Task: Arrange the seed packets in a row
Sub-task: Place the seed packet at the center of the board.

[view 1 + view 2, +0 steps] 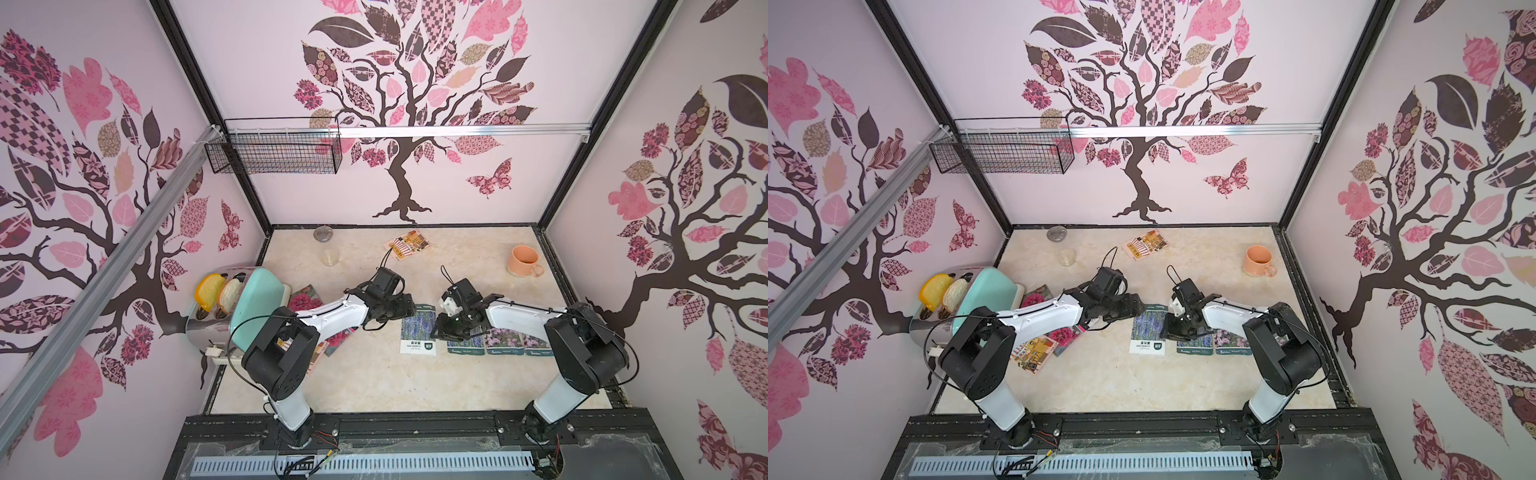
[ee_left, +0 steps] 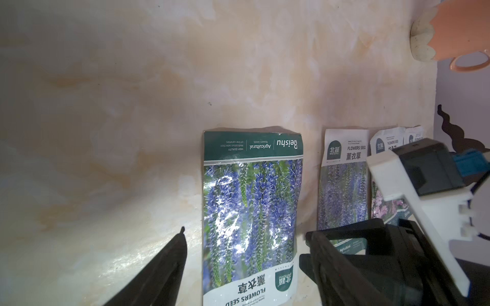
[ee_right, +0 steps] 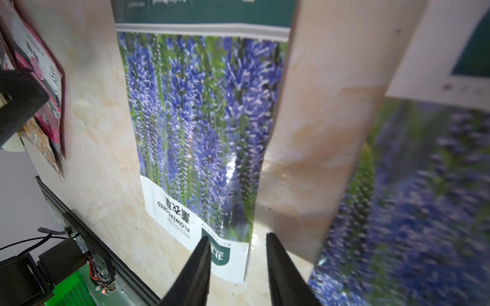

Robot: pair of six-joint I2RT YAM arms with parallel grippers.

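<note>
Currently the right gripper (image 3: 236, 265) stands parted and empty, low over the table (image 3: 305, 106). A lavender packet (image 3: 201, 119) lies flat just ahead, its corner under one jaw. A second lavender packet (image 3: 424, 198) lies just beside, apart. The left gripper (image 1: 409, 308) hangs open opposite. The packets probably handle as light, thin, limp and slippery; pinch an edge or corner.
</note>
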